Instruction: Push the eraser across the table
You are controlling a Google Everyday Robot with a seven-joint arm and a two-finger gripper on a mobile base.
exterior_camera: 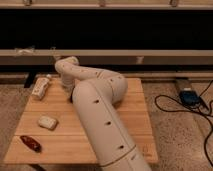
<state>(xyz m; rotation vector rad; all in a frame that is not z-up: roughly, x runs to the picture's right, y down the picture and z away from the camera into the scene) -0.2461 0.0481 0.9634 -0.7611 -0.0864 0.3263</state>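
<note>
Tool [66, 87] closed nr table's [138, 117] far edge

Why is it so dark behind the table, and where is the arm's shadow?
Camera view: the strip behind the table is almost black; the table top is evenly bright, with only a faint shadow beside the white arm; the claw is hidden behind the arm's wrist, near the table's far edge.

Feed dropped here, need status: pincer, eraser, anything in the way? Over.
Pincer shut, hidden behind arm, far left of table. Eraser not in sight. Whitish block, dark red oblong lie left.
</note>
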